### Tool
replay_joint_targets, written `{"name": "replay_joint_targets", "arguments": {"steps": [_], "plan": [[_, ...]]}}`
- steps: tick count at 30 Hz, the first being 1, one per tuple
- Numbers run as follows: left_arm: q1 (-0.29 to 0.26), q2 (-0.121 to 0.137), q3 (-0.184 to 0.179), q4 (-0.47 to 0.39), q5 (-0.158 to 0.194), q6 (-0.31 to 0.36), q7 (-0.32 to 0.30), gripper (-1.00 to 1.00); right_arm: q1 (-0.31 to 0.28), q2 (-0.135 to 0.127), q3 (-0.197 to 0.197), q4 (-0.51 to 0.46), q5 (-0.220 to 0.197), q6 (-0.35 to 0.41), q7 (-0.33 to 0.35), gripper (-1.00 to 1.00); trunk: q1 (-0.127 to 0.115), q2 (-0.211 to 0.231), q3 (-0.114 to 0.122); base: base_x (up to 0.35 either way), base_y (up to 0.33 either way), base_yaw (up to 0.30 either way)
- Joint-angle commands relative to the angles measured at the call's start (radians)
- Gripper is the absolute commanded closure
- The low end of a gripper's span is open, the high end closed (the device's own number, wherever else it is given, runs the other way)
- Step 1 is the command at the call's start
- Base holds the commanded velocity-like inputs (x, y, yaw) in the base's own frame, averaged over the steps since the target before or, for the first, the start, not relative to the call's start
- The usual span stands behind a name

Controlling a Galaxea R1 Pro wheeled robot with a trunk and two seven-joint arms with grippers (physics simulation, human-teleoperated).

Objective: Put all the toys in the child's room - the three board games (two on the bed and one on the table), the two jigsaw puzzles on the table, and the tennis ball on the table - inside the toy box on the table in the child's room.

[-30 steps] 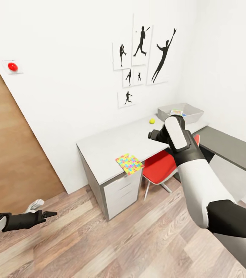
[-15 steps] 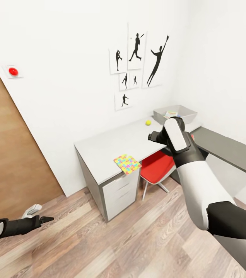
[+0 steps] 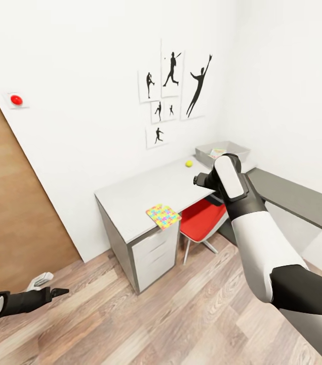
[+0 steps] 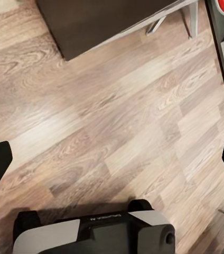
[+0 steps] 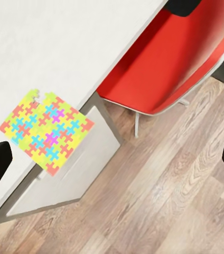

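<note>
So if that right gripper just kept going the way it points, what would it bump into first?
Probably the wood floor beside the table's edge, between the jigsaw puzzle and the red chair; depth is unclear.

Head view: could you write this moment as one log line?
left gripper: open, low over floor | right gripper: open, empty, above desk edge | puzzle: overhanging table edge | ball: on table | bin: far end
</note>
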Motion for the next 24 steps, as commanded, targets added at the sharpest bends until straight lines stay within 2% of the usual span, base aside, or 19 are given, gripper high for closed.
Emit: {"name": "replay_joint_targets", "arguments": {"steps": [1, 6, 10, 19, 24], "plan": [[-0.001, 0.001, -0.008, -0.001, 0.010, 0.008, -0.001, -1.00, -0.001, 0.000, 0.001, 0.000, -0.009, 0.003, -0.010, -1.00, 0.001, -0.002, 0.000, 0.003, 0.001, -0.082], [-0.001, 0.000, -0.008, 0.000, 0.010, 0.008, -0.001, -1.00, -0.001, 0.002, 0.001, -0.003, -0.008, 0.002, -0.010, -1.00, 0.001, -0.002, 0.008, 0.069, 0.014, -0.129], [-0.001, -0.001, -0.008, 0.000, 0.010, 0.008, 0.000, -1.00, -0.001, 0.019, 0.001, 0.002, -0.006, 0.001, -0.010, -1.00, 0.001, -0.002, 0.013, 0.120, 0.015, -0.198], [-0.001, -0.001, -0.008, 0.000, 0.011, 0.008, 0.001, -1.00, -0.001, 0.024, 0.001, 0.002, -0.003, 0.001, -0.011, -1.00, 0.001, -0.002, 0.026, 0.019, 0.007, -0.207], [0.001, -0.001, -0.008, 0.000, 0.012, 0.008, 0.001, -1.00, -0.001, 0.024, 0.001, 0.001, -0.004, 0.001, -0.011, -1.00, 0.001, -0.002, 0.033, 0.029, 0.171, -0.208]]}}
